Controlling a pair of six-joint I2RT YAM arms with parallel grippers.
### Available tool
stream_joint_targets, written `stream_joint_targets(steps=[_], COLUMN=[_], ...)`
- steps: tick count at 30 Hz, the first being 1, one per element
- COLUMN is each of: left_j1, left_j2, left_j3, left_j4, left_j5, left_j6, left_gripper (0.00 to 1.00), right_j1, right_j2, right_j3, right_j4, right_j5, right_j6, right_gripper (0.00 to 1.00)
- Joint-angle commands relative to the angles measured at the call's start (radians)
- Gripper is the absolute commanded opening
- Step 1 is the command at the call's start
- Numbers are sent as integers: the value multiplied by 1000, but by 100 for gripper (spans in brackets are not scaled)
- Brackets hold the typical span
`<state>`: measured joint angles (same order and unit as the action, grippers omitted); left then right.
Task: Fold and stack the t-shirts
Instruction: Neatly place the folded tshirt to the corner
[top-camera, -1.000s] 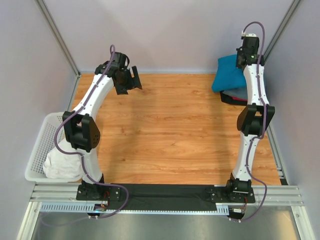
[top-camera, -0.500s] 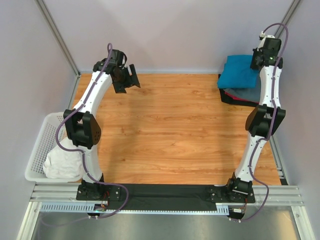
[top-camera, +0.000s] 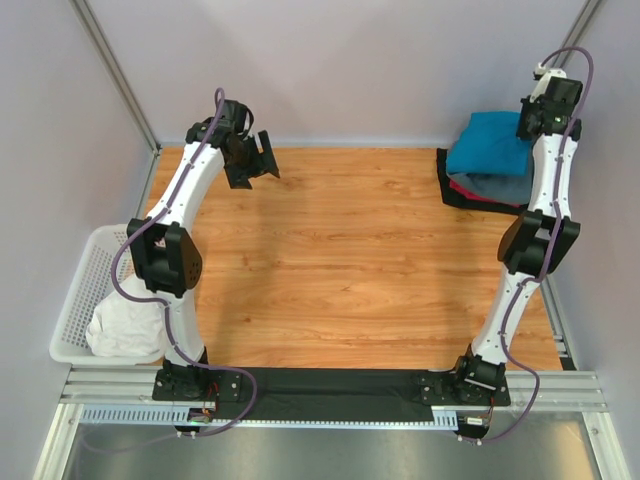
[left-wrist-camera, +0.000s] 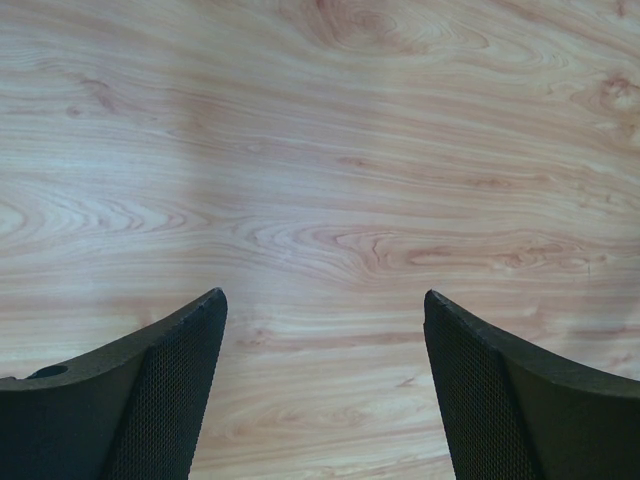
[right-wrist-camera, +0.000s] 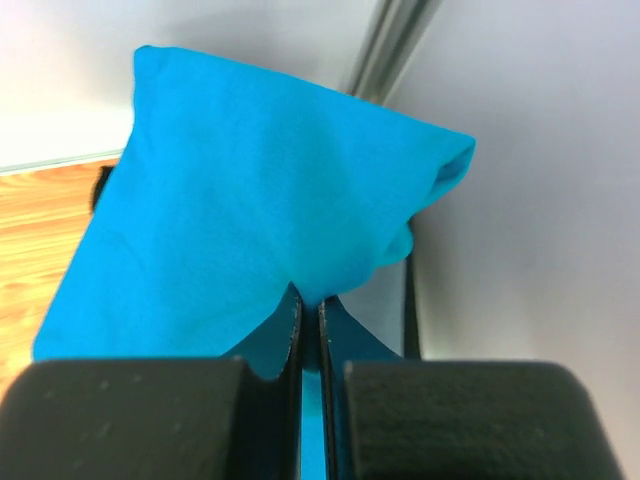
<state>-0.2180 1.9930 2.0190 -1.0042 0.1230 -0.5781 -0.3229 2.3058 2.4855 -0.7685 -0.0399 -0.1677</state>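
- Table (top-camera: 350, 260): wood-grain top, walled on three sides. The middle looks the same as a second ago.
- Right arm (top-camera: 540, 240): white links and black joints, stretched up toward the far right corner. A second ago it leaned in over the table's edge. Now its wrist is further right, close against the side wall.
- Left arm (top-camera: 165, 250): bent over the far left part of the table, with its wrist above bare wood. It has hardly shifted over the last second.
- Basket (top-camera: 85, 270): white plastic mesh, at the table's near left edge beside the left arm's base, in the same place as before.
- White t-shirt (top-camera: 120, 330): a crumpled heap in the near end of the basket, unmoved.
- Teal t-shirt (top-camera: 490, 145): folded, top of the pile in the far right corner. A second ago it sat further left, overhanging the pile. It has since been carried right and now covers more of the pile.
- Grey t-shirt (top-camera: 500, 185): directly under the teal one, its near edge showing.
- Red t-shirt (top-camera: 462, 187): a thin strip showing below the grey at the pile's left side.
- Dark t-shirt (top-camera: 447, 185): bottom layer, showing along the pile's left and near edges.
- Left gripper (left-wrist-camera: 322, 300): fingers spread wide, only wood between them, holding nothing.
- Right gripper (right-wrist-camera: 308, 305): fingers pressed together, pinching a fold at the teal t-shirt's edge.
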Motion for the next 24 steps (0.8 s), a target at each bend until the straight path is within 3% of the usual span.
stream_joint_targets(steps=[1, 8, 13, 14, 17, 18, 20, 24], left_j1=[5, 6, 6, 6, 6, 6, 6, 6], left_j2=[16, 39, 49, 49, 53, 53, 53, 40], left_j3=[50, 86, 99, 103, 109, 107, 107, 107], left_j4=[-20, -45, -53, -54, -54, -54, -51, -48], left_j5=[15, 13, 17, 18, 20, 26, 35, 38], left_j6=[-6, -6, -9, -8, -8, -8, -3, 15], left_gripper=[86, 86, 85, 86, 86, 86, 86, 86], right_j1=[-10, -18, -18, -19, -21, -21, -19, -7], right_j2=[7, 37, 47, 43, 12, 3, -23, -75], right_j3=[-2, -63, -102, -102, -99, -85, -63, -17], right_j4=[113, 120, 127, 126, 127, 127, 121, 89], right_j5=[67, 15, 119, 152, 178, 176, 160, 127], right_j6=[-85, -119, -145, -159, -164, -156, -138, -64], right_gripper=[0, 0, 1, 17, 35, 58, 80, 93])
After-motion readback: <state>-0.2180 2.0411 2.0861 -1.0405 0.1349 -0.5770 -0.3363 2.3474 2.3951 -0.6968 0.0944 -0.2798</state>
